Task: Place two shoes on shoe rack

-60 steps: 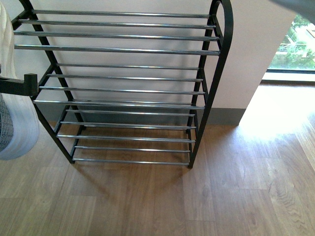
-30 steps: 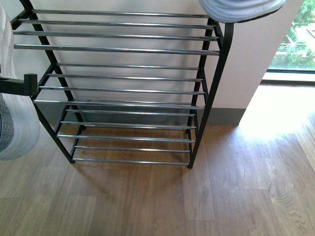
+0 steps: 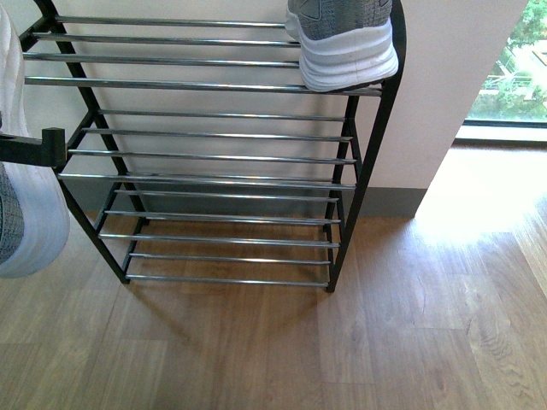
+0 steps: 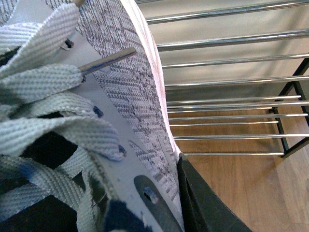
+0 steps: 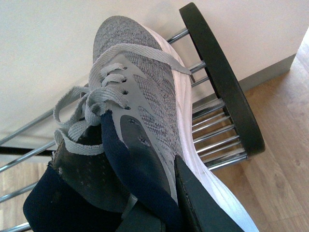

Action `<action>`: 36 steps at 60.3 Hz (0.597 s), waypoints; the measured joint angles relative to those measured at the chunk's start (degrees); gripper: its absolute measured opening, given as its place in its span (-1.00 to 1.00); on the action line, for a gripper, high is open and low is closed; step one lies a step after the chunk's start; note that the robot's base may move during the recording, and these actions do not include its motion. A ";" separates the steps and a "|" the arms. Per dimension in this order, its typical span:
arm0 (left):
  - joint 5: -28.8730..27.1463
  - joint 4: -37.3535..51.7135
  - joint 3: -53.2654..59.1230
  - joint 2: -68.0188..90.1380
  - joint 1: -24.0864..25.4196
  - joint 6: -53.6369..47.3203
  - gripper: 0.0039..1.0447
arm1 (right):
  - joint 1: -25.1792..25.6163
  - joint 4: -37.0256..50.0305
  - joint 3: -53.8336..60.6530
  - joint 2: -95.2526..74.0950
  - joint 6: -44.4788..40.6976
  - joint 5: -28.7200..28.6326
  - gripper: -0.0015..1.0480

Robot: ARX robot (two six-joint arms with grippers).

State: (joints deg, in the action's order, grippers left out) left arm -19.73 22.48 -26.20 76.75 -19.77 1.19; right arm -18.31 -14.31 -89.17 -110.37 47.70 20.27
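One grey knit sneaker (image 3: 342, 38) with a thick white sole sits at the right end of the shoe rack's (image 3: 205, 85) top tier, heel toward me. In the right wrist view this sneaker (image 5: 145, 92) lies over the chrome bars beside the black end frame (image 5: 222, 77). My right gripper (image 5: 164, 198) is shut on its side wall by the navy collar. The second sneaker (image 3: 30, 226) hangs at the far left, beside the rack. My left gripper (image 4: 166, 193) is shut on that sneaker's (image 4: 130, 92) side, with one black finger (image 4: 203, 203) outside the upper.
The rack stands against a pale wall on a wooden floor (image 3: 342, 342). Its lower tiers (image 3: 222, 179) hold nothing. A wall corner and a bright window (image 3: 513, 77) are at the right. A black arm part (image 3: 34, 149) shows beside the rack's left frame.
The right sneaker has come down from the top edge of the front view onto the right end of the top tier. The left sneaker has barely moved.
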 joint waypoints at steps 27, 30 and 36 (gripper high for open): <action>0.00 0.00 0.00 0.00 0.00 0.00 -0.97 | 2.93 -2.99 -9.27 -8.66 2.29 0.07 -0.97; 0.00 0.00 0.00 0.00 0.00 0.02 -0.97 | 3.10 -2.75 -9.81 -9.27 2.29 -0.11 -0.97; 0.00 0.00 0.00 0.00 0.00 0.00 -0.97 | 3.37 -1.92 -11.17 -10.75 2.29 -1.05 -0.97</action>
State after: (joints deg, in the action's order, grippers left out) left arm -19.73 22.48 -26.20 76.75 -19.77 1.19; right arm -14.94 -16.23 -100.33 -121.12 50.00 19.22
